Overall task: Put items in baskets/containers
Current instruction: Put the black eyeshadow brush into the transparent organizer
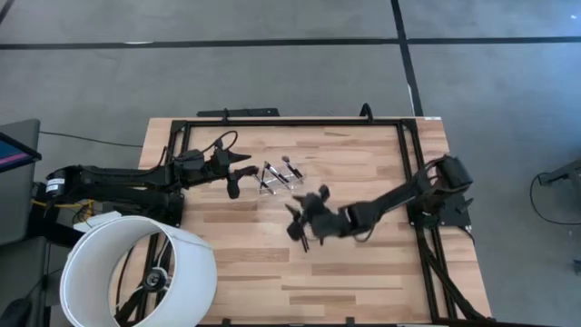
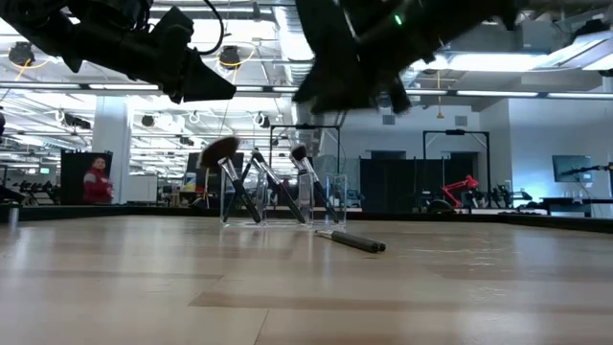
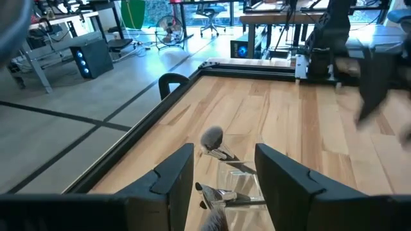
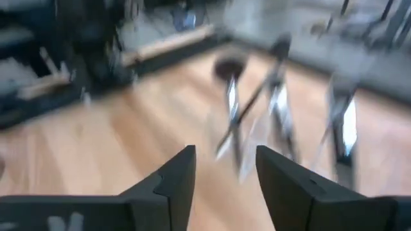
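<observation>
A small clear holder [image 1: 278,176] stands on the wooden table, far of centre, with several black-handled brushes [image 2: 273,182] leaning in it, heads up; one has a fluffy head [image 3: 212,136]. Two more brushes lie flat on the table nearer the camera, below my right gripper [image 1: 303,242]. My left gripper [image 1: 234,178] hovers open just left of the holder, which shows between its fingers [image 3: 232,187]. My right gripper [image 1: 305,216] hovers open near and to the right of the holder, above the table [image 2: 354,57], and faces the brushes [image 4: 257,109].
A big white cylinder [image 1: 136,272] stands at the table's near left corner. A black frame rail [image 1: 290,122] runs round the tabletop. Bare wood lies near and right of the holder. A person in red [image 2: 96,180] stands far off in the room.
</observation>
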`<state>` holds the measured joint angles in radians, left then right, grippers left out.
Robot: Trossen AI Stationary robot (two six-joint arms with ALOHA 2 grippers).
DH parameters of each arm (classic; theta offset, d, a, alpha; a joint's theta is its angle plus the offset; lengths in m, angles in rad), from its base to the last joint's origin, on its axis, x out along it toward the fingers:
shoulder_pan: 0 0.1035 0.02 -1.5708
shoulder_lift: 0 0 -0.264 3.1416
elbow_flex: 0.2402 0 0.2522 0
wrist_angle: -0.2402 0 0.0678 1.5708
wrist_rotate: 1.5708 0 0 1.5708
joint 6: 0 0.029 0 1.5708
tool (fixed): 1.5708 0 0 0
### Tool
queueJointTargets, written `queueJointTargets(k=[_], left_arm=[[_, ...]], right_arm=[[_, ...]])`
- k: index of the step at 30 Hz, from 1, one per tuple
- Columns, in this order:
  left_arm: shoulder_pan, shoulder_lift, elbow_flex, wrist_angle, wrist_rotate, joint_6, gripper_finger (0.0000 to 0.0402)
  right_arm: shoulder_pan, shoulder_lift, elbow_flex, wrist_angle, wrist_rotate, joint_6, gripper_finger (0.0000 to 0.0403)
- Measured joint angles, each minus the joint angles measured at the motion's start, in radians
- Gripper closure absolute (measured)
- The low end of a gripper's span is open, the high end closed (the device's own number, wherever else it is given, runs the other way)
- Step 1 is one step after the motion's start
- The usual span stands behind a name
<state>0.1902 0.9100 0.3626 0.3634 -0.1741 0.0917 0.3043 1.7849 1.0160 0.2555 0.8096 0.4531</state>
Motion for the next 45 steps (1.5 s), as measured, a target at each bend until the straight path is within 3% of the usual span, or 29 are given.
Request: queueJointTargets(k=[6, 12, 17, 23, 30, 39, 45], left_arm=[[0.0, 0.0, 0.0, 0.0, 0.0, 0.0, 0.0238], [0.0, 0.0, 0.0, 0.002, 0.0, 0.0, 0.0238], [0.0, 0.0, 0.0, 0.003, 0.0, 0.0, 0.0238], [0.0, 0.0, 0.0, 0.001, 0.0, 0.0, 0.0238], [0.0, 0.0, 0.0, 0.0, 0.0, 0.0, 0.0238], [0.0, 0.0, 0.0, 0.0, 0.0, 0.0, 0.0238], [0.0, 0.0, 0.0, -0.001, 0.0, 0.0, 0.0238]], right_arm=[[0.034, 0.163, 0.0, -0.026, -0.01, 0.234, 0.0232], [0.0, 0.255, 0.013, -0.034, -0.016, 0.314, 0.0234], [-0.027, 0.265, 0.014, -0.106, -0.035, 0.403, 0.0242], [-0.03, 0.265, 0.013, -0.166, -0.147, 0.471, 0.0248], [-0.031, 0.264, 0.015, -0.216, -0.128, 0.47, 0.025], [-0.031, 0.259, 0.017, -0.308, -0.131, 0.522, 0.0313], [-0.014, 0.26, 0.018, -0.353, -0.145, 0.581, 0.0321]])
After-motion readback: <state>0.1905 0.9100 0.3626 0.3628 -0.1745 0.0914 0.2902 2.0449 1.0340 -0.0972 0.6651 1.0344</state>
